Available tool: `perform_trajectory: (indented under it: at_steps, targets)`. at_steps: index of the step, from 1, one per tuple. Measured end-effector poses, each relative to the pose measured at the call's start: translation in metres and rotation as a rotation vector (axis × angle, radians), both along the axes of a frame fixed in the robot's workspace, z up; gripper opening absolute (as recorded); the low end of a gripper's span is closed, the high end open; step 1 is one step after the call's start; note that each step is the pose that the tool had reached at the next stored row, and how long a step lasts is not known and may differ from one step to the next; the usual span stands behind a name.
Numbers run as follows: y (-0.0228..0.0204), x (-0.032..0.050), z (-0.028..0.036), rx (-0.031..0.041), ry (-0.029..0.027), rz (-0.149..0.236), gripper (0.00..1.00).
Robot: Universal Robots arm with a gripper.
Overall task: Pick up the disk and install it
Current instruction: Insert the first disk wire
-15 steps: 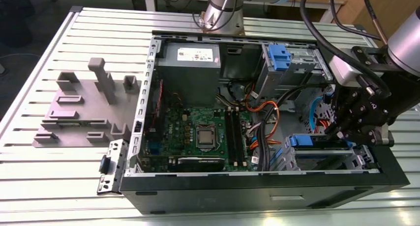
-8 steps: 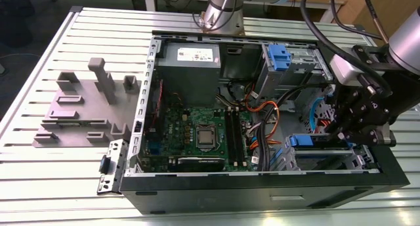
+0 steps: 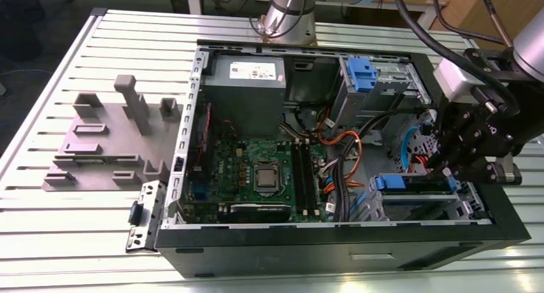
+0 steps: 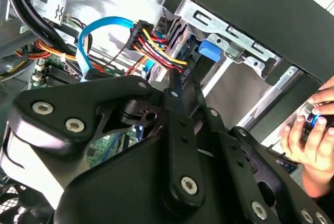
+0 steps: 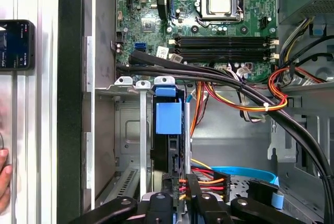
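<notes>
The disk (image 5: 168,130) stands on edge in the drive cage (image 5: 125,130) of the case (image 3: 340,242), below the motherboard (image 3: 255,172). The gripper (image 3: 449,172) hovers at its rear; its fingers are slightly open.

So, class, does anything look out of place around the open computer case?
Yes: a person's hand sits just outside the case's black wall, and a phone lies on the table beside it. Neither belongs there.

We see our gripper (image 3: 465,154) as matte black linkage plates pinned with round silver screws (image 4: 189,184). Above the open computer case (image 3: 340,242), a silver wrist collar (image 3: 460,78) carries thick black cables (image 3: 425,27) looping upward.
</notes>
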State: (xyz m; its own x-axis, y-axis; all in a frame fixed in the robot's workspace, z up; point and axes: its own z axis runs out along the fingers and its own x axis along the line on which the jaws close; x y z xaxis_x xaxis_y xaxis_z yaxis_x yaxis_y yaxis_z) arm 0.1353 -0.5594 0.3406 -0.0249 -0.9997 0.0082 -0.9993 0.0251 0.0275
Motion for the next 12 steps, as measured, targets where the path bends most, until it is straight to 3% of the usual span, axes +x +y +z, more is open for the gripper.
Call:
perform_trajectory:
  at_steps: [1,4,12]
  targets:
    - [0.0000,0.0000,0.0000,0.0000,0.0001,0.000,0.24]
    - [0.0000,0.0001,0.0002,-0.0003,0.0003,0.000,0.11]
    - [0.0000,0.0000,0.0002,-0.0003,0.0017,0.000,0.11]
